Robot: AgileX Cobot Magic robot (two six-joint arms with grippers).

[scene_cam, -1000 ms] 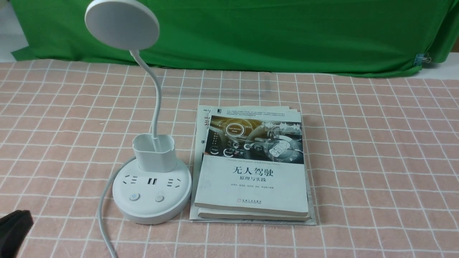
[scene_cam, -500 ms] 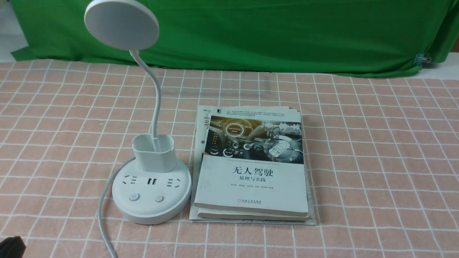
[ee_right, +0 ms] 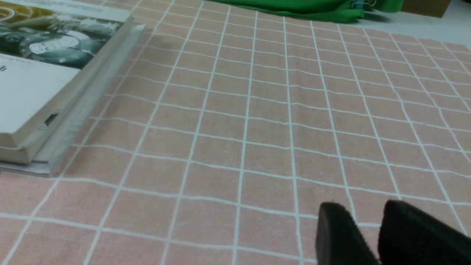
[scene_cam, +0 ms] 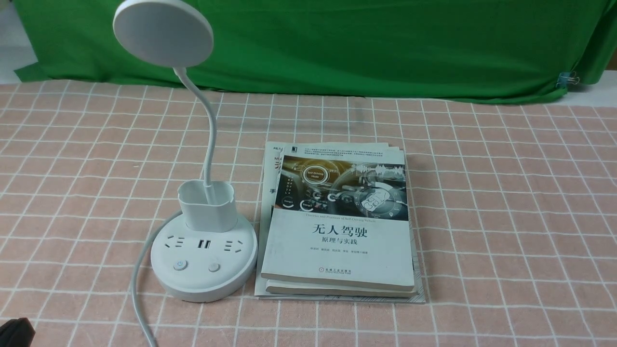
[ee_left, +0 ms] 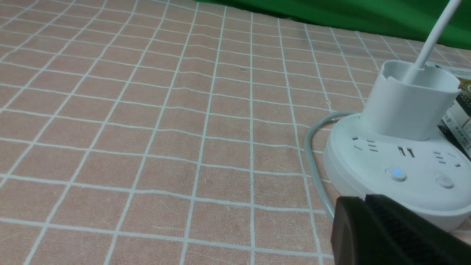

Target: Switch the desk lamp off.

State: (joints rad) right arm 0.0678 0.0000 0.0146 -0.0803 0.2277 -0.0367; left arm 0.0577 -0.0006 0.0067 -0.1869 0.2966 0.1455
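Desk lamp (scene_cam: pixel 202 250) sits left of centre on the checked cloth (scene_cam: pixel 482 193), base just beside the stack of books (scene_cam: pixel 337 231), cable (scene_cam: pixel 140 289) trailing off the near edge. Two buttons on the base front: left button (ee_left: pixel 396 173) shows a small blue glow, right button (ee_left: pixel 444 181) is plain. Head (scene_cam: pixel 164 33) faces down toward me, and it looks unlit.

Left gripper (ee_left: pixel 364 206) is low at the near-left corner, short of the base rim, jaws together, holding nothing. Right gripper (ee_right: pixel 368 221) hovers over bare cloth to the right of the books, jaws a little apart, empty. Left arm is the obvious one for this.

How I'd do it: keep jaws closed and use the tip as a single poker. Lift above the rim first, come in over the base front, then press straight down on one button only. Likely the plain one, since the blue one looks like socket power, but that's a guess. Short light press, base could slide. Stay clear of the cup holder (scene_cam: pixel 208 205) and neck.
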